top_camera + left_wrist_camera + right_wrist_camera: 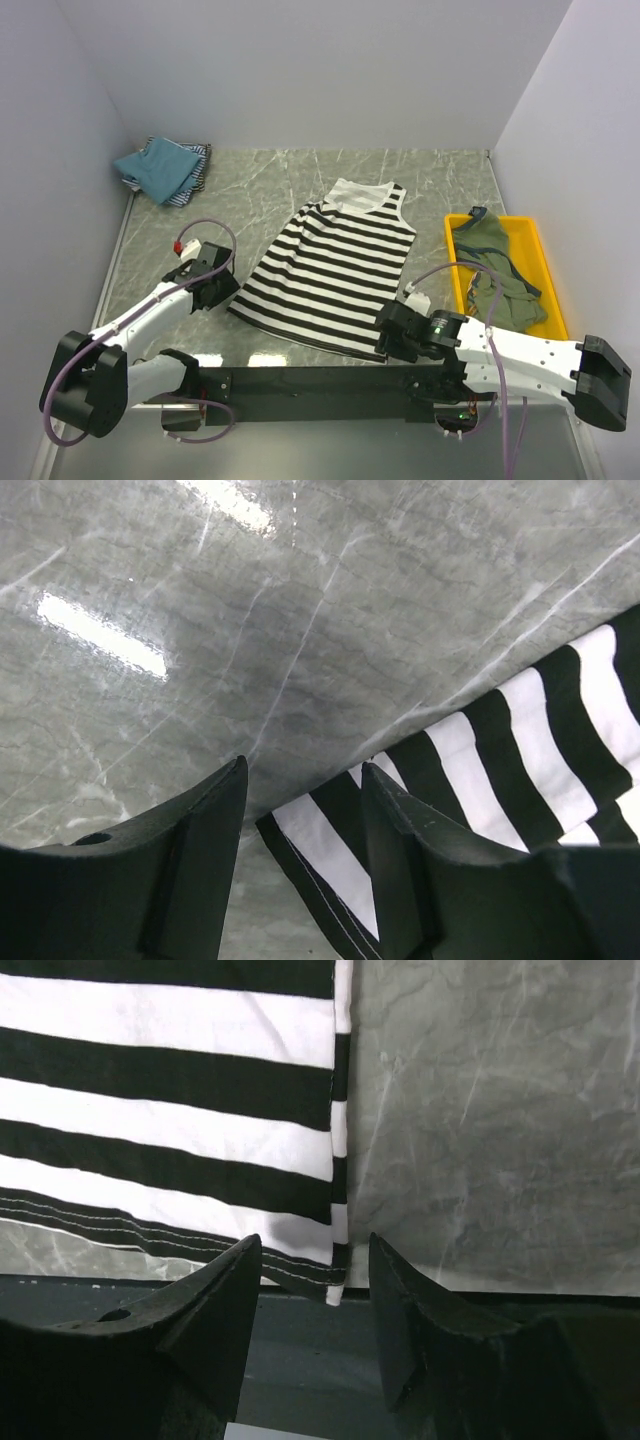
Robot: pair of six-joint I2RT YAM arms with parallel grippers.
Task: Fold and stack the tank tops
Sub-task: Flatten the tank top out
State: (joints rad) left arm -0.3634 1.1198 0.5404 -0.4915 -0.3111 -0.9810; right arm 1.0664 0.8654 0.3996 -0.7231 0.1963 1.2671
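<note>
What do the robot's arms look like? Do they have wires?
The left arm and right arm are white tubes with chunky black joints, each trailing a looping purple-grey cable. The left gripper and right gripper are black, each with two pointed, wedge-shaped fingers.

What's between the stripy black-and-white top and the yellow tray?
Mostly bare grey marbled table, shown in the top view. A thin purple cable loops over that gap between the black-and-white striped tank top and yellow plastic tray.
</note>
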